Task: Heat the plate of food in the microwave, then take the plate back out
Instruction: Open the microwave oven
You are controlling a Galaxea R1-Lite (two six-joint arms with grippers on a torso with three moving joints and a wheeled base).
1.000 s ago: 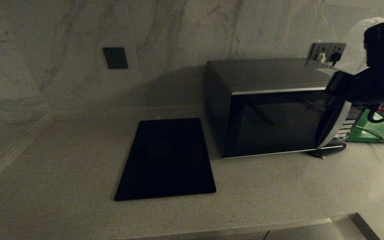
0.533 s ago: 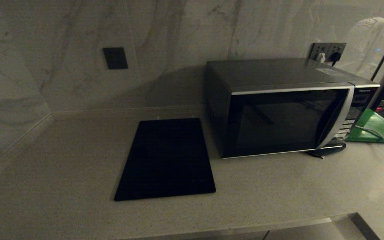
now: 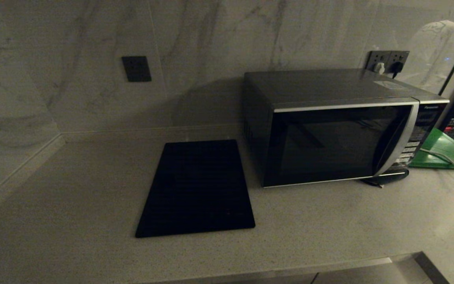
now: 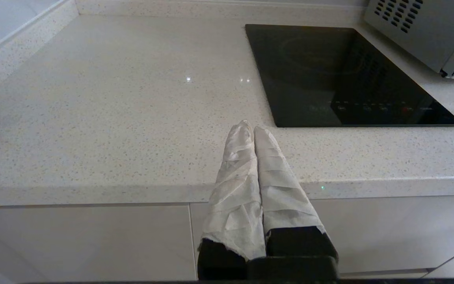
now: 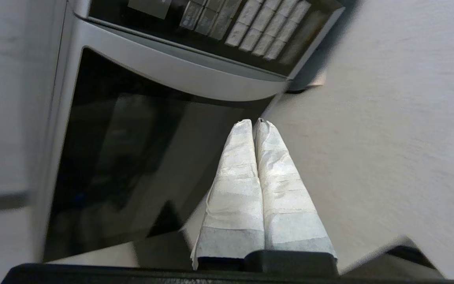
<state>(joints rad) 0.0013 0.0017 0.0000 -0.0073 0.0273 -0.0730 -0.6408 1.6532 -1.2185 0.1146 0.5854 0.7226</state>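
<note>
Right gripper (image 5: 255, 122) has its taped fingers pressed together, holding nothing, hovering just off the closed microwave (image 5: 132, 130) door, below the button panel (image 5: 246, 27). Left gripper (image 4: 250, 128) is likewise closed and empty.

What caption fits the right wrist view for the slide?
Right gripper, jaws shut and empty, hovers before the closed microwave door, near its button panel.
</note>
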